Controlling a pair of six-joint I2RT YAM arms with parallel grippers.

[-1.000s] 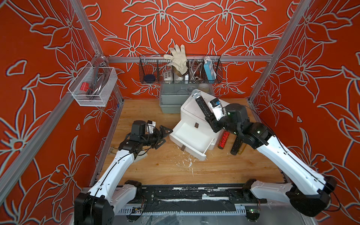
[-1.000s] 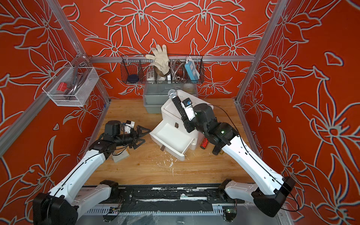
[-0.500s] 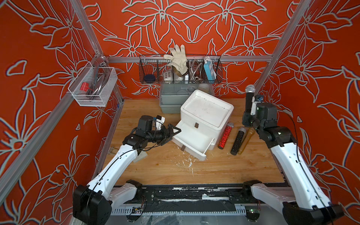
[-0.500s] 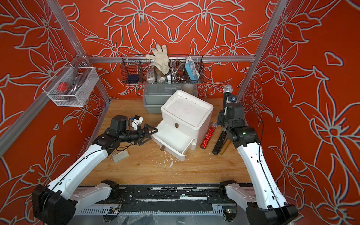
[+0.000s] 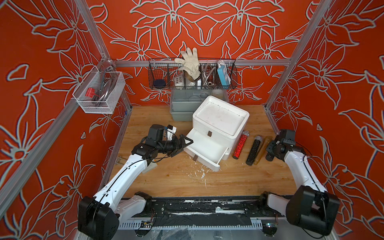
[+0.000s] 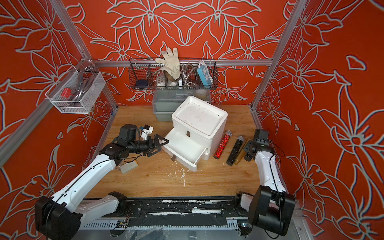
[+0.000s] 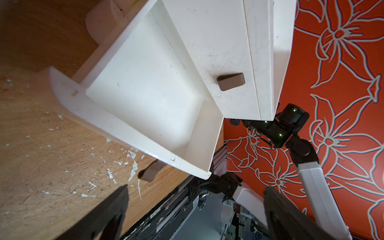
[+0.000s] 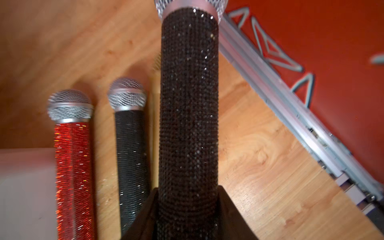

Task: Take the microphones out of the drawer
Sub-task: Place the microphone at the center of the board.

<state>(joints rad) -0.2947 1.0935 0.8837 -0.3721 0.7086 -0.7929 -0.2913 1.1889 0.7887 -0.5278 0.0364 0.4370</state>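
**Right-hand side of the desk (image 5: 176, 182), viewed from my remote station.** The right tool (image 8: 189, 189) is closed partway round the tail end of the microphone (image 8: 188, 104), a black, stud-covered cylinder with a silver mesh head. Its jaws press on opposite sides of the barrel. The microphone is out of the drawer (image 7: 145, 83), which stands pulled open and bare beneath the white cabinet (image 5: 220, 118).

Three others lie in a row on the desk beside it: a red microphone (image 8: 72, 166), a spare black microphone (image 8: 131, 155) and a gold microphone (image 5: 262, 149), which is mostly hidden. I cannot tell whether the held barrel touches the wood. The left tool (image 5: 182, 148) hovers just beside the drawer's side wall, jaws spread fully and holding nothing.

I judge the body stiff, moderately heavy and head-heavy. The studded sleeve should give good friction, though hard pressure may shed studs. The mesh head looks dentable, so I would grip the barrel only. Held this near the tail, it may pivot, and a mid-barrel hold would balance better.
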